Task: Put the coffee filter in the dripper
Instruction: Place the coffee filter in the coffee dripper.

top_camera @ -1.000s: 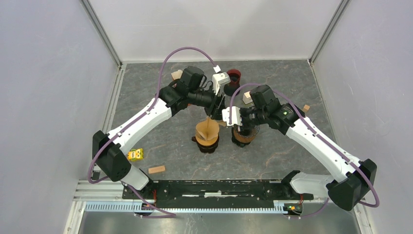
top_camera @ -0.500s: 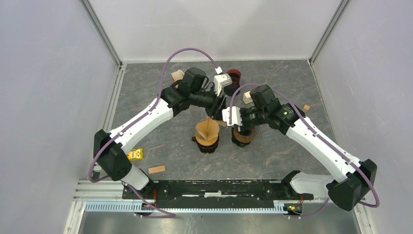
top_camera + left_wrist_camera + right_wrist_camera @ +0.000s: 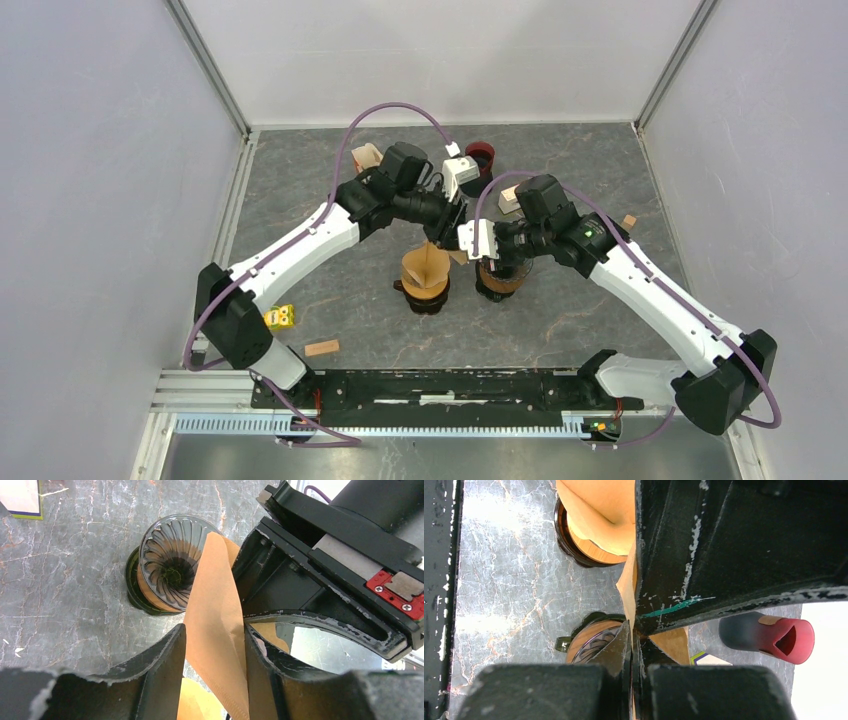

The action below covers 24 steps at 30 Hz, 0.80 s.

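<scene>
Left pincer (image 3: 214, 632) has the brown paper coffee filter (image 3: 212, 595) mid-frame, a finger touching each side. Right pincer (image 3: 633, 630) is clamped tight on the paper's edge. Held aloft, the filter overlaps the right rim of the clear ribbed glass dripper (image 3: 170, 562), upper centre on the grey marbled counter (image 3: 60, 580).

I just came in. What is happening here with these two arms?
Both arms meet in the middle with one brown coffee filter between them. The right tool is shut on its edge. The left tool has its jaws on either side of the paper; whether they press it is unclear. The glass dripper stands just below, with no filter in it yet. A second dripper with a paper filter in it sits beside it.
</scene>
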{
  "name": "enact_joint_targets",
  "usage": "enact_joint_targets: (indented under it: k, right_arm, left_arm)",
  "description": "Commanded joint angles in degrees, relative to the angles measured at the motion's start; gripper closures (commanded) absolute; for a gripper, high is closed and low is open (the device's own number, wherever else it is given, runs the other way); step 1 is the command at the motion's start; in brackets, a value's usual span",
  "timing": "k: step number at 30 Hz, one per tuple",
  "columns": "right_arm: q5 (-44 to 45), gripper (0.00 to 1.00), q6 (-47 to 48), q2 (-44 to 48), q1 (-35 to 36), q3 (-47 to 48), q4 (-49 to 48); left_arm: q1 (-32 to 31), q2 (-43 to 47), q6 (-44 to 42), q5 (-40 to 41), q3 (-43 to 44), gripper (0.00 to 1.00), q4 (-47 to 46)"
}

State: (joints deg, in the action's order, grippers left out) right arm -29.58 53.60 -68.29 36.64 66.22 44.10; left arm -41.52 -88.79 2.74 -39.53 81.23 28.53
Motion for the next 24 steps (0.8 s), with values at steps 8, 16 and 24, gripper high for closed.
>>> enact_joint_targets:
  k: [8,16,24]
  right_arm:
    - [-3.4,1.00,-0.2,0.6,0.2,3.2,0.7]
    - [-4.4,1.00,0.8,0.6,0.3,2.9,2.5]
    - [-4.3,0.93,0.7,0.6,0.3,3.0,4.6]
  left_arm:
    - [-1.2,-3.5,-1.4,-1.7,4.5,0.55,-0.6]
    - [-1.2,-4.6,-1.5,-0.5,7.5,0.85,0.3]
    - [-1.2,-3.8,-7.1,-0.5,11.1,0.98,2.1]
